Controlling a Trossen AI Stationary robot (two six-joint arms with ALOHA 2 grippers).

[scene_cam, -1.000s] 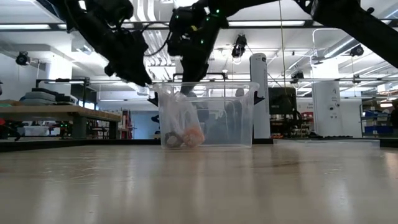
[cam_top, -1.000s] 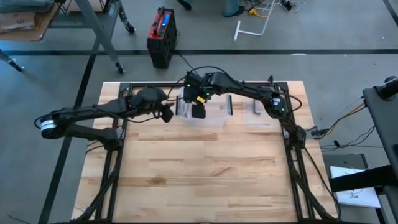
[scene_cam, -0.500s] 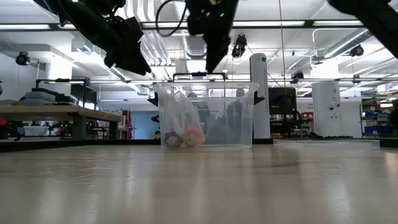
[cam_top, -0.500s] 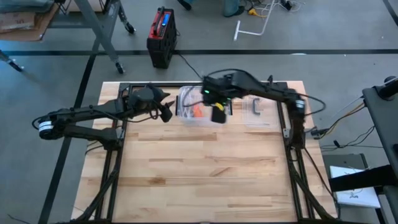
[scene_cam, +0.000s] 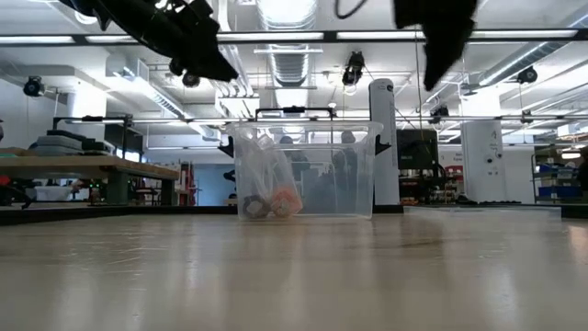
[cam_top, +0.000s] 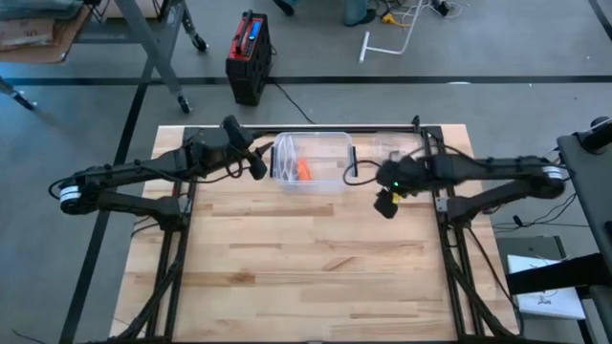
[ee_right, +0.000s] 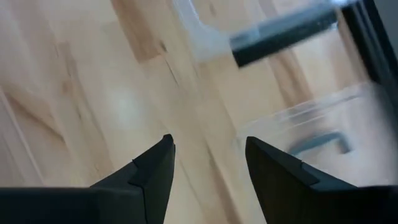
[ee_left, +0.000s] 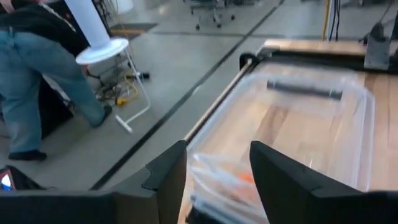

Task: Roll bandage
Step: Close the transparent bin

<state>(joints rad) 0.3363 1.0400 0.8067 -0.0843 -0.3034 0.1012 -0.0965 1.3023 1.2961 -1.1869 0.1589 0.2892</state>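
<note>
A clear plastic bin stands at the middle of the table's far edge. Inside it, at its left end, a clear bag holds an orange bandage roll and a dark item; the bag rests on the bin's floor. My left gripper hovers open just left of the bin, above its rim, with nothing between its fingers. My right gripper hangs open over bare wood right of the bin, pointing steeply down, and it is empty.
The bin's clear lid with its dark handle lies on the table right of the bin, by the far right corner. The near half of the table is bare wood. A person stands on the floor beyond the table.
My right gripper has risen out of the bin's mouth and swung fast toward the table's right edge, rolling as it went; it now hangs over bare wood. My left gripper has risen a little and tipped closer to level. The bag in the bin has kept still.
</note>
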